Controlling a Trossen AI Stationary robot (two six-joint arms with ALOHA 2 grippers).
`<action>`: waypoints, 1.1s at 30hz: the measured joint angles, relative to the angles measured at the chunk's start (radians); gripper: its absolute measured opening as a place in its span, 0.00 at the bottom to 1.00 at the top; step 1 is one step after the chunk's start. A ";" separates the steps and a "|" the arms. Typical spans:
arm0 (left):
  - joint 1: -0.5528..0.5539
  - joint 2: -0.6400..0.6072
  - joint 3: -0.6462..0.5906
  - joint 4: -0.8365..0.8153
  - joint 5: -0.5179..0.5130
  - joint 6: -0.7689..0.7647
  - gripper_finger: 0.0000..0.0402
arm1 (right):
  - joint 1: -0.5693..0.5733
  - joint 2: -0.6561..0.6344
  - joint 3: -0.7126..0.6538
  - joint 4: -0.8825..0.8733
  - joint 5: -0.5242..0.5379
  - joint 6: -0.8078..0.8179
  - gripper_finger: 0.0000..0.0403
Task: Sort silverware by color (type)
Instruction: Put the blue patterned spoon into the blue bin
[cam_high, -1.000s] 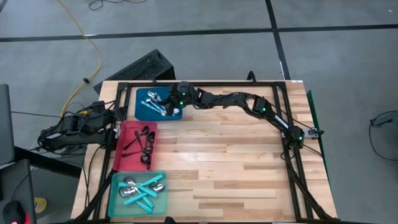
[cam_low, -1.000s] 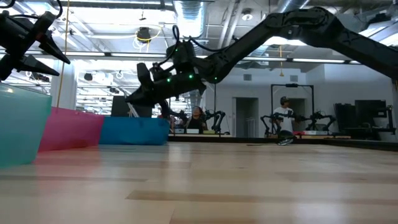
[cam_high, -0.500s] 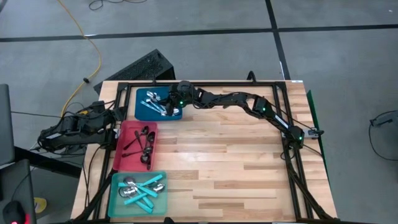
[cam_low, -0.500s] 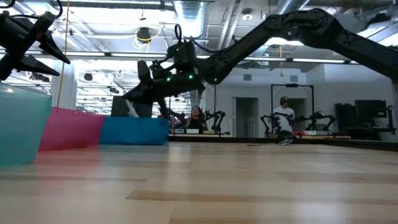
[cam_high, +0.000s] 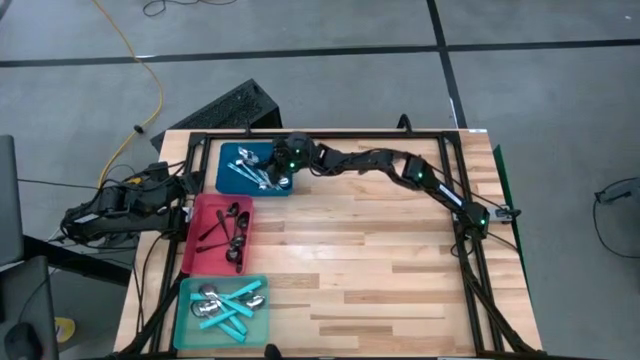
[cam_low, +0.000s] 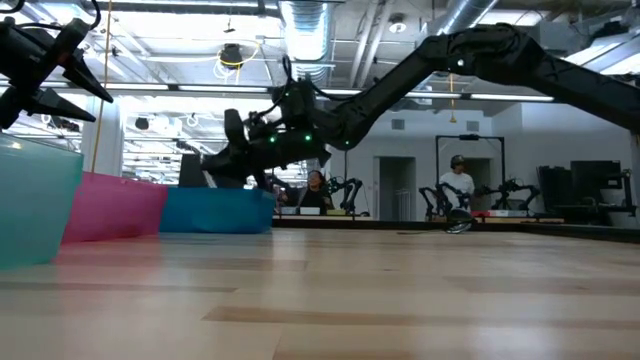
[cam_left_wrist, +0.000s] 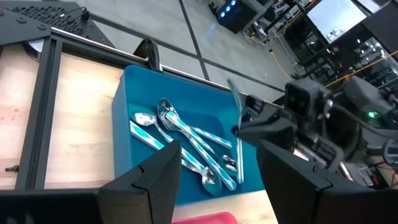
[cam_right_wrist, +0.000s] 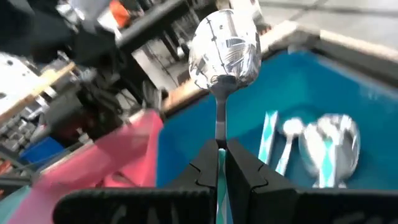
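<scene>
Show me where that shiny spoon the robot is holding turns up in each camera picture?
High view: hidden under the right gripper, over the blue tray.
Low view: too small to tell; blue tray left of centre.
Left wrist view: silver spoon upright over the blue tray.
Right wrist view: silver spoon top centre, pinched.
Shared landmark: the blue tray.

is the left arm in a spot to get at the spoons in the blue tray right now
Probably not cleanly: the right gripper, shut on a silver spoon, hangs over the blue tray, crowding the left gripper's approach.
</scene>
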 joint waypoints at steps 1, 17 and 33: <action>0.000 0.000 0.000 0.000 0.001 0.000 0.48 | -0.005 0.000 0.001 0.023 -0.008 0.003 0.08; 0.000 0.000 0.000 0.000 -0.003 0.000 0.48 | 0.018 -0.003 0.202 -0.081 -0.042 -0.051 0.08; 0.000 0.000 0.000 -0.001 -0.017 -0.002 0.48 | 0.065 -0.002 0.383 -0.558 0.163 -0.348 0.08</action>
